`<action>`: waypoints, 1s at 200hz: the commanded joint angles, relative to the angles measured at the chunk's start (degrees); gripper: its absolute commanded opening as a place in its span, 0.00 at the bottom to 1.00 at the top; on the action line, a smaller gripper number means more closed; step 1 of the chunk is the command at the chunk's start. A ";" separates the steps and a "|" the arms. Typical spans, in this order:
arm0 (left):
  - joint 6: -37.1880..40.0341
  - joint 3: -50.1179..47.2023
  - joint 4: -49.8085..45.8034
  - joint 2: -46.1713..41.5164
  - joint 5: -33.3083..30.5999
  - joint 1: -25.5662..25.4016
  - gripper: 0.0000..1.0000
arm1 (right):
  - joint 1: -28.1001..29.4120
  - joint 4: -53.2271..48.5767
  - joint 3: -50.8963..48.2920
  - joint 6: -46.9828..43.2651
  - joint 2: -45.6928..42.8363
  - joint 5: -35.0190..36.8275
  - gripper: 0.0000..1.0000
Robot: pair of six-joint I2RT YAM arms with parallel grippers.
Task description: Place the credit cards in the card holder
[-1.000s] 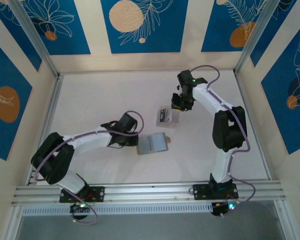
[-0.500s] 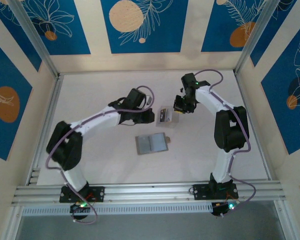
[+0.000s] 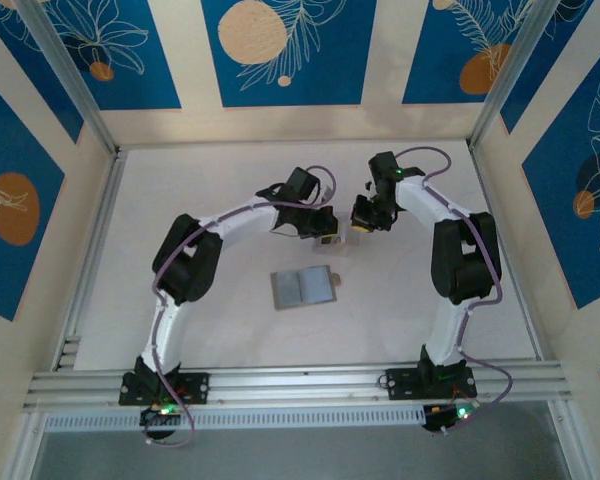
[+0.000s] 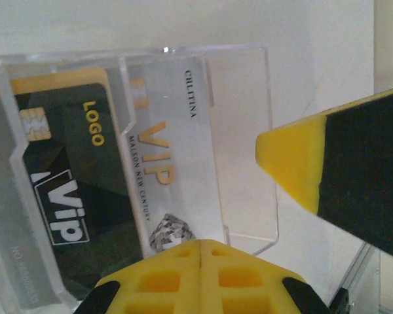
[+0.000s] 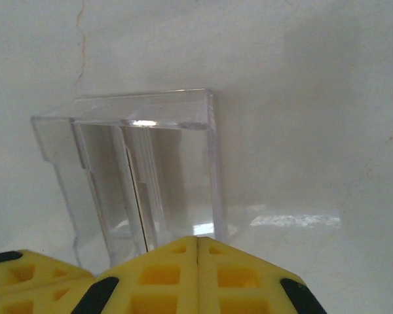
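Credit cards, black and silver, sit in a clear plastic stand near your clenched left pincer and right pincer.

Two thin rectangular credit cards stand side by side inside a clear plastic stand. One is a black card with a gold chip, gold "LOGO" and white "Vip" lettering. The other is a pale silver card with gold "VIP" lettering. A flat, nearly square bluish-grey card holder, creased down its middle, lies on the white table, apart from the stand on its near side.
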 commanded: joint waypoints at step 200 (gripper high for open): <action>10.49 15.91 -14.70 8.67 -11.91 -4.39 0.04 | -4.05 1.79 -5.58 3.87 -7.11 1.20 0.02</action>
